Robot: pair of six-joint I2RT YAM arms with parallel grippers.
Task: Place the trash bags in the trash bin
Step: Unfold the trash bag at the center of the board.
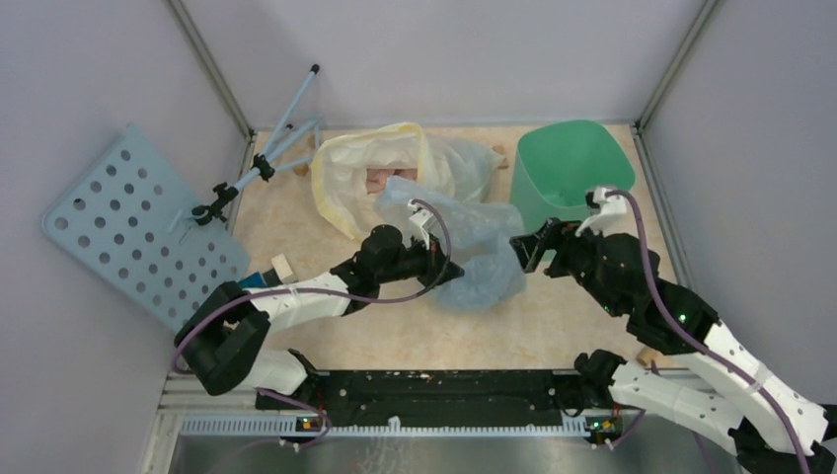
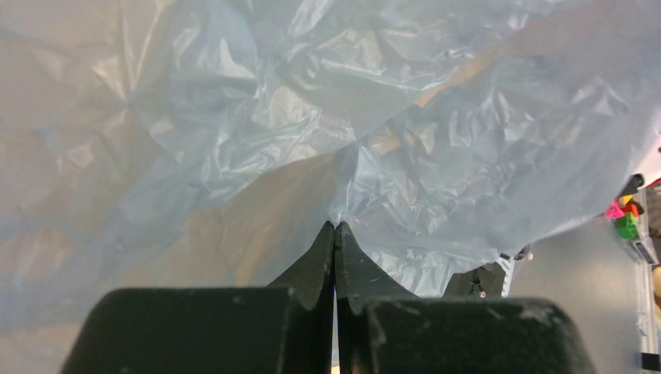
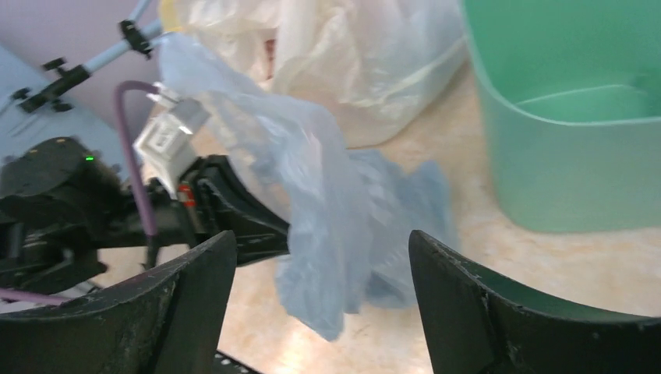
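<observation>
The pale-blue see-through trash bag point(image 1: 474, 252) hangs crumpled over the middle of the table, lifted by my left gripper point(image 1: 449, 269), which is shut on a fold of it. In the left wrist view the bag point(image 2: 327, 117) fills the frame, pinched at the closed tips of the left gripper point(image 2: 335, 226). My right gripper point(image 1: 525, 252) stands open just right of the bag, nothing between its fingers. Its wrist view shows the bag point(image 3: 327, 210) hanging ahead of the right gripper point(image 3: 321, 241). The mint-green trash bin point(image 1: 568, 168) stands upright at the back right, also seen as the bin point(image 3: 569, 117).
A whitish bag with a yellow rim point(image 1: 370, 168) lies behind the blue bag. A pale-blue perforated board point(image 1: 138, 227) leans at the left wall beside a light-blue tripod point(image 1: 266, 148). Small wooden blocks point(image 1: 283, 267) lie on the table.
</observation>
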